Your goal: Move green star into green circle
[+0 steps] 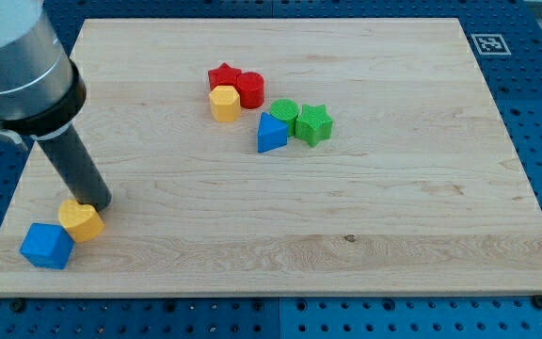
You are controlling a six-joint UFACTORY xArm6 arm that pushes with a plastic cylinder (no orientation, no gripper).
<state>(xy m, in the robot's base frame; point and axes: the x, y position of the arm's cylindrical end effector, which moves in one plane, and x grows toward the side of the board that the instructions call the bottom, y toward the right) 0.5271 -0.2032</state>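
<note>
The green star (313,123) lies right of the board's middle top, touching the green circle (284,112) on that block's right. A blue triangular block (271,134) sits just below-left of the green circle. My tip (98,204) is far off at the view's left, right above the yellow heart block (82,221) and touching or nearly touching it. The tip is a long way from both green blocks.
A red star (223,76), a red round block (249,89) and a yellow hexagonal block (224,103) cluster left of the green circle. A blue block (46,246) sits at the board's bottom-left corner. The wooden board (393,217) lies on a blue pegboard.
</note>
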